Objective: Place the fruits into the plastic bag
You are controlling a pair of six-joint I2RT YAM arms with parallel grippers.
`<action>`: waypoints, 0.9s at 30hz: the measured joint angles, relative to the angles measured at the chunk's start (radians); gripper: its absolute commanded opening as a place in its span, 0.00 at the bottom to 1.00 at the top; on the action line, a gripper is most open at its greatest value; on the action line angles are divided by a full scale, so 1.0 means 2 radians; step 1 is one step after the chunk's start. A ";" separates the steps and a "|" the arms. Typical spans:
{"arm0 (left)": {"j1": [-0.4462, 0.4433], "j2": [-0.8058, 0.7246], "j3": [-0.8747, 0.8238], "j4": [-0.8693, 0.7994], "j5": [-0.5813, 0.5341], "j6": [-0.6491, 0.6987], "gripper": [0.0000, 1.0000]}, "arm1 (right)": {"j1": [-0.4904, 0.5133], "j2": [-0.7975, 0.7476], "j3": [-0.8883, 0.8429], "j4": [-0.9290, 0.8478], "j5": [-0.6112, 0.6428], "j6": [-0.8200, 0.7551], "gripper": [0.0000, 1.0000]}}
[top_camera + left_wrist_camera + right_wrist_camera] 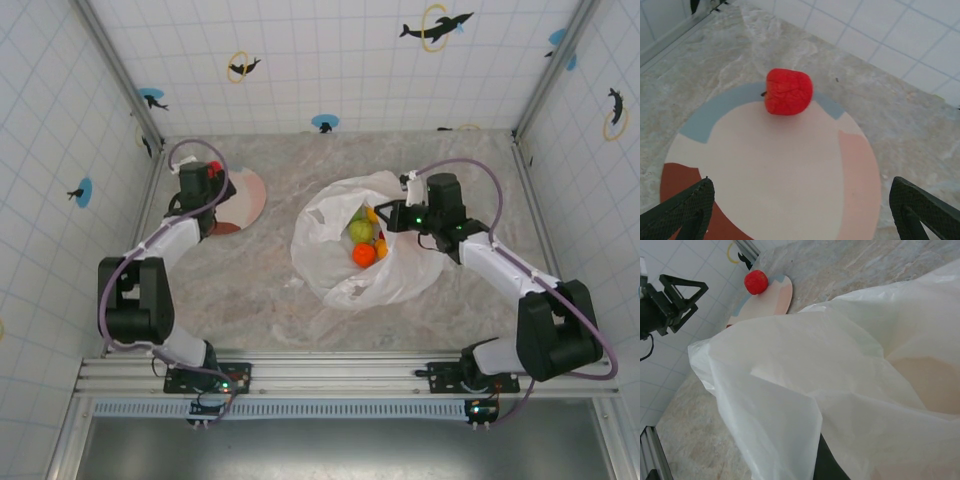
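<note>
Red, glossy fruit (788,92) at the far rim of the plate (790,175) looks light, hard and slippery, so the wide-open left gripper (801,200) just short of it should straddle its middle, while the right gripper (398,216) clamps the plastic bag (400,275) by its rim.

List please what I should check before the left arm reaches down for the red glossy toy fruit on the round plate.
1. Left gripper jaws open wide: ok.
2. Red glossy toy fruit rests alone on the round pink-white-brown plate: ok.
3. Fruit lies ahead of the gripper, roughly centred between its fingers: ok.
4. Thin white plastic bag has its mouth open, orange fruit and green fruit visible inside: ok.
5. Right gripper, shut, truly pinches the bag's edge: cannot tell.
</note>
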 measured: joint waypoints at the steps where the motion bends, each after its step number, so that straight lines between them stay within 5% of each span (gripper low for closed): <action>1: 0.003 0.010 0.010 -0.002 -0.001 0.001 0.93 | 0.000 -0.001 -0.001 0.001 0.001 0.000 0.00; 27: 0.032 0.303 0.319 -0.122 -0.007 0.062 0.94 | 0.003 -0.008 -0.008 0.004 0.010 0.006 0.00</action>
